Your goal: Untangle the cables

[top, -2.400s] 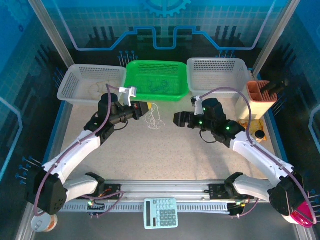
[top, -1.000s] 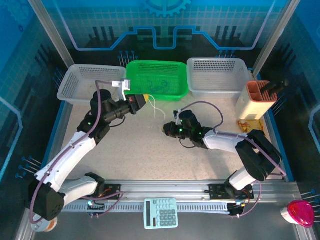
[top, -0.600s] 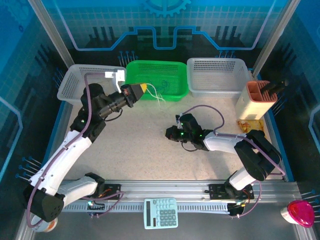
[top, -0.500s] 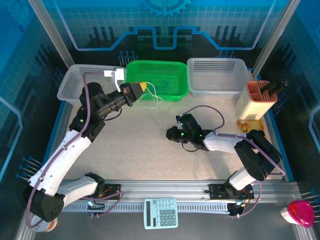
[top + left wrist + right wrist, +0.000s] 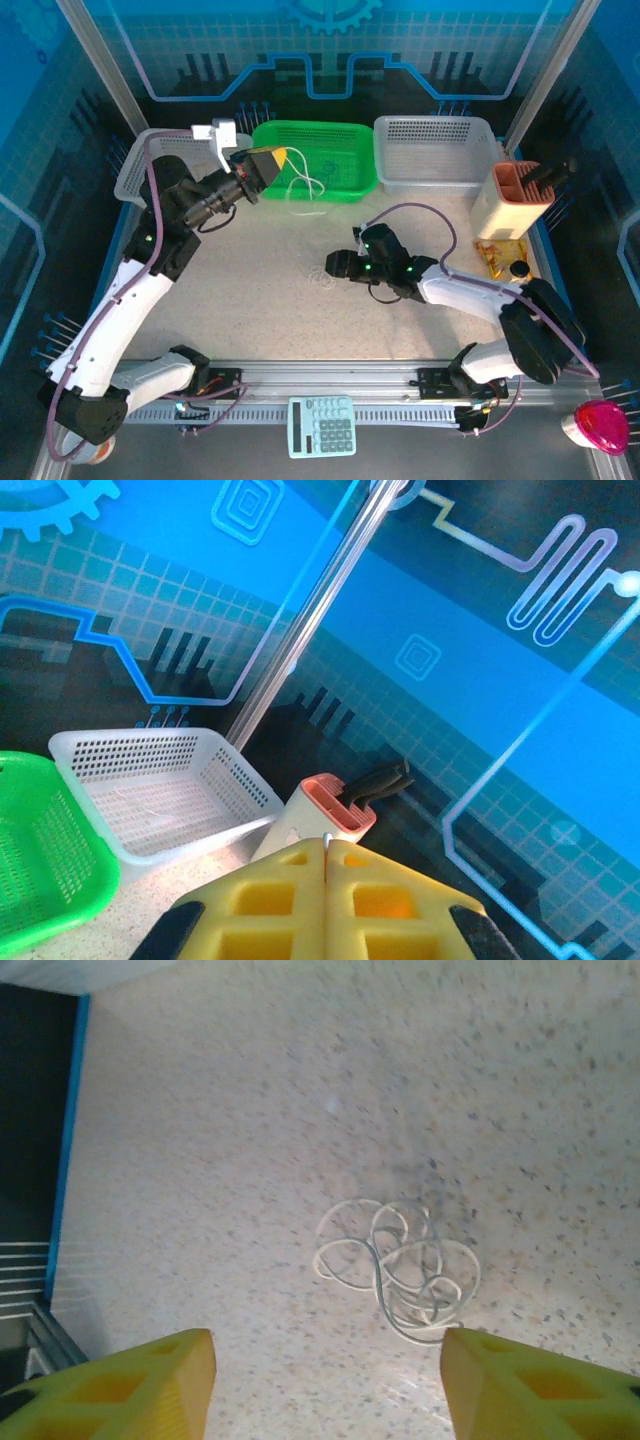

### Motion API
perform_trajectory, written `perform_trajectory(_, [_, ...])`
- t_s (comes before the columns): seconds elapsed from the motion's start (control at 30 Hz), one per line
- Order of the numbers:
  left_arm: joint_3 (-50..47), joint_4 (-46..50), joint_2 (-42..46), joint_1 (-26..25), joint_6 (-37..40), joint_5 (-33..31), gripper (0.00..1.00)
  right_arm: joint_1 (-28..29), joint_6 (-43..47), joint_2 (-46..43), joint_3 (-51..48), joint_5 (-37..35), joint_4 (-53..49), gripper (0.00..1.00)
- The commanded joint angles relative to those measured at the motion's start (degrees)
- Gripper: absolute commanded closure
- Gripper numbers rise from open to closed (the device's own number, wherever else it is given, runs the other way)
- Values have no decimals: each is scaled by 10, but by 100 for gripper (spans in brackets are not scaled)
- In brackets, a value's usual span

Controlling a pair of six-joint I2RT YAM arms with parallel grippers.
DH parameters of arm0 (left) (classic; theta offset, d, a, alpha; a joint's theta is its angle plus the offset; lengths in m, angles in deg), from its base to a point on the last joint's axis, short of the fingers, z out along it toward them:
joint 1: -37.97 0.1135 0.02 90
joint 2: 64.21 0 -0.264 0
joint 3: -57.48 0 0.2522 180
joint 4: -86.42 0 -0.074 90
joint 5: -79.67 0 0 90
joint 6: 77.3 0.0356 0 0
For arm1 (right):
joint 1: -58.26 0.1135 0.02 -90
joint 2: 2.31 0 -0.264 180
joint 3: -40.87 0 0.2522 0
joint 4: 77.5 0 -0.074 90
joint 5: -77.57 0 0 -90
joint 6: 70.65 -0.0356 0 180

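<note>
Two pale strands lie well apart. One thin, curly, yellowish-white cord (image 5: 303,186) dangles from the left gripper (image 5: 277,157), whose yellow fingers (image 5: 270,900) are pressed flat together high over the near rim of the green plastic basket (image 5: 345,194). A small loose coil of the same pale cord (image 5: 395,1278) rests on the speckled table (image 5: 250,300), just ahead of the right gripper (image 5: 326,1385). Its jaws stand wide with nothing between them. The step in hand looks like lifting the strand clear of the other cord. To do that well, the pinch should be firm and the lift slow, with the hanging loops high enough to clear the basket wall rather than catch on it. The white mesh basket on the left (image 5: 135,175) sits just beside the green one. A second white mesh basket (image 5: 430,122) and the peach-coloured holder (image 5: 520,195) crowd the far right. The middle of the table is open. The coil sits well clear of the blue table edge (image 5: 70,1110), so the right gripper has room to descend around it.
</note>
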Motion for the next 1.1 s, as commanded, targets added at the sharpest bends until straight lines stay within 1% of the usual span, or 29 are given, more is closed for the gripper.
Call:
perform_trajectory(0.0, [-25,10,7,1,9,-5,100,8,39,-55,32,-30,-76,34])
perform_trajectory(0.13, [-53,7,6,0,6,-5,100,8,61,-111,50,-55,-127,34])
perform_trajectory(0.23, [-73,7,5,0,5,-6,100,8,83,-150,70,-65,-152,36])
perform_trajectory(0.47, [-114,-8,-2,0,-1,15,100,8,168,-195,146,-31,-148,40])
perform_trajectory(0.63, [-127,-17,-9,0,-4,42,100,7,211,-172,195,15,-129,41])
perform_trajectory(0.73, [-129,-22,-16,0,-8,61,100,7,218,-142,221,44,-111,42])
perform_trajectory(0.9, [-131,-31,-19,-1,-14,79,100,3,218,-100,249,62,-91,44])
perform_trajectory(1.07, [-132,-35,-20,-1,-20,91,100,-5,201,-71,261,91,-61,47])
